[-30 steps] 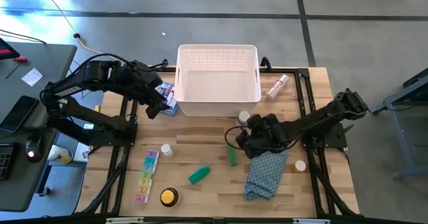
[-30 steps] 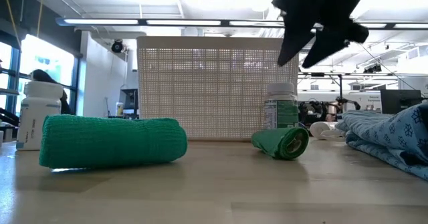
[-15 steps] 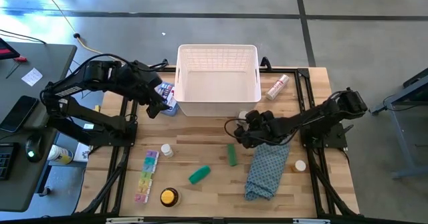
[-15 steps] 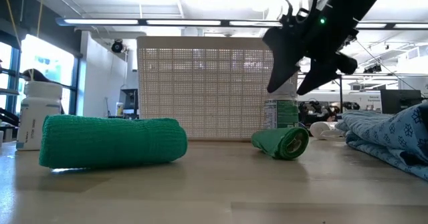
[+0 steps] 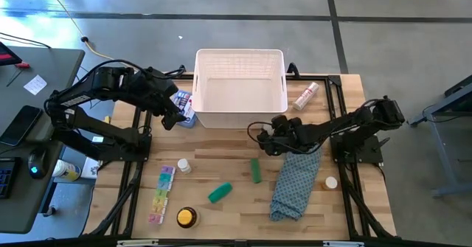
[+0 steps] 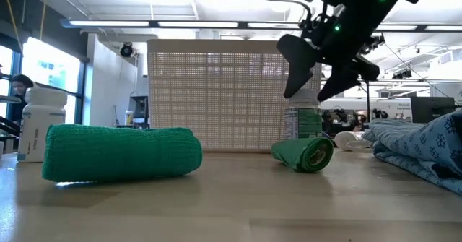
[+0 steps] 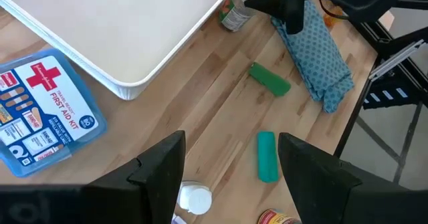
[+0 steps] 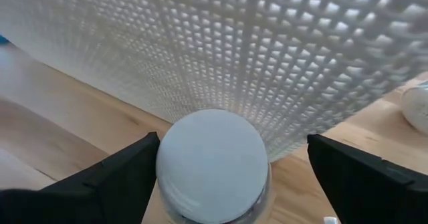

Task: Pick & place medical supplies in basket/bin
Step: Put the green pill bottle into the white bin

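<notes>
A white-capped bottle [image 6: 303,123] with a green label stands upright on the table at the near right corner of the white lattice basket [image 5: 240,92]. My right gripper [image 5: 265,135] is open just above it. In the right wrist view its fingers stand on either side of the bottle's cap [image 8: 212,162], and I cannot tell if they touch. My left gripper [image 5: 177,118] hangs open and holds nothing, above the blue-white red-cross pack [image 7: 47,114] left of the basket. Two green rolls [image 5: 255,169] [image 5: 220,192] lie on the near half of the table.
A blue patterned cloth [image 5: 295,184] lies near the right arm. A rainbow pill organiser [image 5: 161,195], a yellow tin [image 5: 186,217] and a small white bottle [image 5: 183,166] sit at the near left. A pinkish tube [image 5: 306,96] lies right of the basket.
My right gripper has gone from above the cloth and the green roll toward the basket's near right corner. It has also sunk, and its open fingers now stand about the bottle's cap. The left arm and all the supplies have kept still.
</notes>
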### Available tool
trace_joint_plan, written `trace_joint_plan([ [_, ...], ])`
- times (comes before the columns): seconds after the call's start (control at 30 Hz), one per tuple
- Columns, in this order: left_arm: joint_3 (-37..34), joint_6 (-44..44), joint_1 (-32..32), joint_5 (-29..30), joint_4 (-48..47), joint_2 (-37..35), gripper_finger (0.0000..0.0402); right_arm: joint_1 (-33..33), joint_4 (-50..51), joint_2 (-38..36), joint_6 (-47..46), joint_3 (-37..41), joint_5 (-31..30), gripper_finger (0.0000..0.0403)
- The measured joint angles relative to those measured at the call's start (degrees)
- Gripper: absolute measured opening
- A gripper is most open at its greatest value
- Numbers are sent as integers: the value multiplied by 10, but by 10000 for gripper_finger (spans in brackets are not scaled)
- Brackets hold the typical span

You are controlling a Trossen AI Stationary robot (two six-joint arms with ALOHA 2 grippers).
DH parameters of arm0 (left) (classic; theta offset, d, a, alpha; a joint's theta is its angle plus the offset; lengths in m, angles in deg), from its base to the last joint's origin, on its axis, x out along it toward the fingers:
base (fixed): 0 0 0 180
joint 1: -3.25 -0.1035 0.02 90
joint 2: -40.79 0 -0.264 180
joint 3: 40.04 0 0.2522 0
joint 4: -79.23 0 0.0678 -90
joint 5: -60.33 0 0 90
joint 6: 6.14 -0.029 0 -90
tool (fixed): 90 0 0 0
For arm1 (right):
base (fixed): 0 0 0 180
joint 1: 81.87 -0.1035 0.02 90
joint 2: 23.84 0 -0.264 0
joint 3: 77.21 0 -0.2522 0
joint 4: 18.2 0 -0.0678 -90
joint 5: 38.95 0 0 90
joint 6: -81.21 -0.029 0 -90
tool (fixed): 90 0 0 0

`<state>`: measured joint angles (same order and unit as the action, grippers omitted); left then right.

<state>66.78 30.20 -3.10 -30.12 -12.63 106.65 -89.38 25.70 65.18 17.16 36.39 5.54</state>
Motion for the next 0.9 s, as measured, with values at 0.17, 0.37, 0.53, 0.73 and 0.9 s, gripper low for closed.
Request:
trace_joint_plan([
  [0.17, 0, 0, 0, 0, 0, 0, 271, 14, 3, 0, -3, 6, 20, 355],
  [0.37, 0, 0, 0, 0, 1, 0, 271, 22, -15, 0, -4, 22, 36, 338],
  [0.53, 0, 0, 0, 0, 1, 0, 271, 23, -15, 0, -4, 23, 28, 323],
  [0.73, 0, 0, 0, 0, 0, 0, 271, 23, -15, 1, -1, 23, 23, 312],
  [0.9, 0, 0, 0, -2, 0, 0, 271, 23, -15, 1, -3, 23, 13, 303],
])
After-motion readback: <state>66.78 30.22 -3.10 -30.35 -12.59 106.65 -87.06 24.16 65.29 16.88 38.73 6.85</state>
